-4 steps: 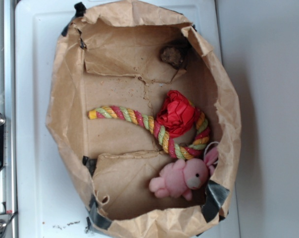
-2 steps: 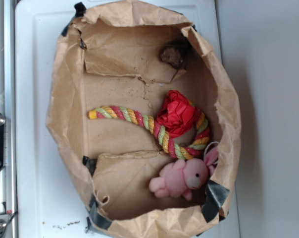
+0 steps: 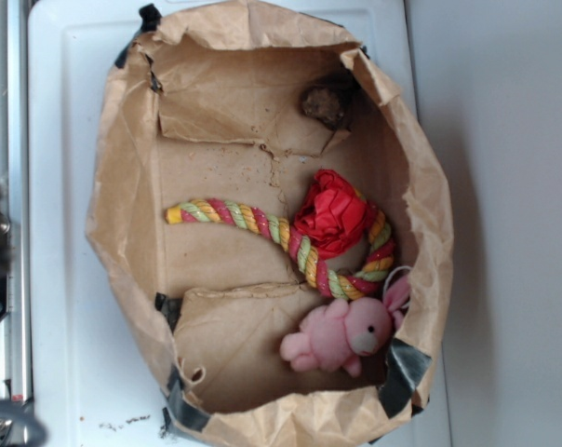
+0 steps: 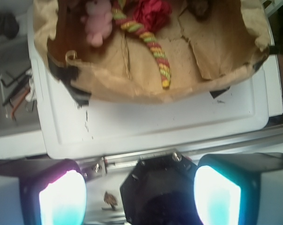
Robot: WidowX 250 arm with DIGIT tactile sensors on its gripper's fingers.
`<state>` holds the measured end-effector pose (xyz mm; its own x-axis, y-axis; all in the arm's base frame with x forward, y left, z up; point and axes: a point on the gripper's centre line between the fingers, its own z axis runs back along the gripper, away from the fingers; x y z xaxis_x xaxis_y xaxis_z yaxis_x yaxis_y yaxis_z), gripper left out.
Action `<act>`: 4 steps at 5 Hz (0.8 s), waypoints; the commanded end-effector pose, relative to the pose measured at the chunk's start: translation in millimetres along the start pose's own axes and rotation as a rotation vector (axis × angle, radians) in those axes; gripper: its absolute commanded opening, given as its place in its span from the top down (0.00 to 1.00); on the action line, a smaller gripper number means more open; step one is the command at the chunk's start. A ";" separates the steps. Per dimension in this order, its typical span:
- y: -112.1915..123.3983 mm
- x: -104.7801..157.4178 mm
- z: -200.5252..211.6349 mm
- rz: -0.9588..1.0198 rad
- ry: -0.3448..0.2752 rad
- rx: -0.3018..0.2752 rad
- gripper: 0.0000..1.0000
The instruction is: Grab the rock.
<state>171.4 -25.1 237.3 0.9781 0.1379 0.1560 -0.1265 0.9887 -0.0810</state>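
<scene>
Your tool (image 4: 139, 197) hangs outside the paper bag (image 3: 123, 233), over the tabletop (image 4: 179, 126) edge, its fingers (image 4: 62, 199) spread wide with nothing between them. The rock (image 3: 325, 104) sits in the bag's far corner, well apart from the tool. In the wrist view the rock is cut off at the top edge; in the exterior view the arm is only a dark blur.

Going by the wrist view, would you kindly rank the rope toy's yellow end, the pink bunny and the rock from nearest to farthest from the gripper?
The gripper sits open at the bottom edge, outside the paper bag.
1. Rope toy's yellow end: centre, closest to the bag's near wall.
2. Pink bunny: upper left.
3. Rock: top edge, right of centre, partly cut off.
</scene>
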 end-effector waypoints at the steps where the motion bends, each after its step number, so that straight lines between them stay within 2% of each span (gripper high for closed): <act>1: -4.2 35.8 -26.6 0.081 -0.112 -0.046 0.00; 2: 0.1 53.9 -41.9 0.119 -0.109 -0.052 0.00; 4: 23.0 85.1 -67.9 0.201 -0.165 0.000 0.00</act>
<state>262.2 -5.3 172.5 0.9142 0.2996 0.2728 -0.2764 0.9534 -0.1210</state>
